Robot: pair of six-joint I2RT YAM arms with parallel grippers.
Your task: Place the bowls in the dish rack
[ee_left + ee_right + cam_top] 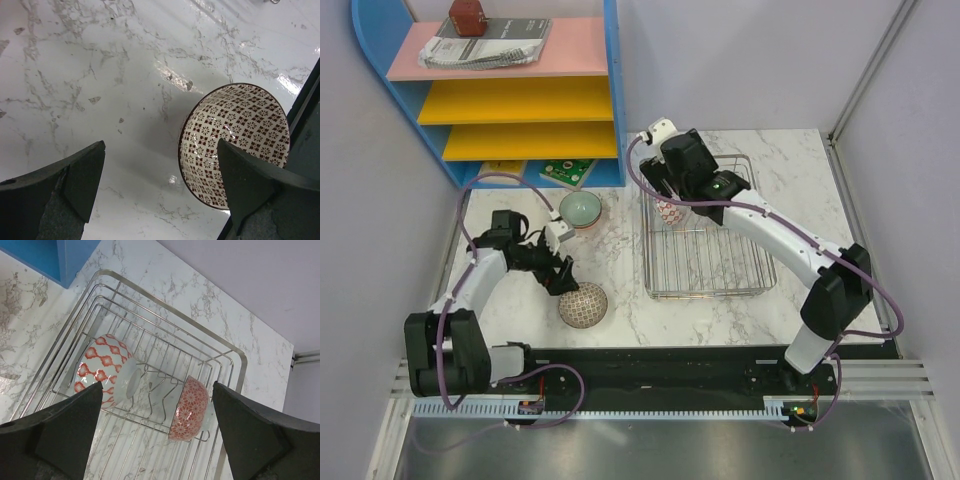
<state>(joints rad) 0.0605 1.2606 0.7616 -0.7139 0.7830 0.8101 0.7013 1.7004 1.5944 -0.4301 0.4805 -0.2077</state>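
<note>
- The left gripper (558, 272) hovers over the marble table (620, 255) with its jaws wide apart and nothing between them.
- The mesh bowl (583, 305) sits on the table just at 5 o'clock of that gripper in the top view. In the left wrist view it (235, 145) shows its patterned inside, close to the right-hand finger (250, 185) and apart from the left-hand one.
- The green bowl (581, 209) stands upright on the table at 12 o'clock of the left gripper, near the foot of the blue shelf (610, 100).
- The rack (720, 265) lies at 3 o'clock of both table bowls, on the right half of the table.
- The right gripper (157, 400) hangs above the rack's far left corner, jaws spread, gripping nothing.
- Two red-and-white bowls lie on their sides among the tines at the rack's (165, 347) far end. In the right wrist view the larger-patterned bowl (102, 370) is at 9 o'clock of the finer-patterned bowl (189, 409), and they do not touch.
</note>
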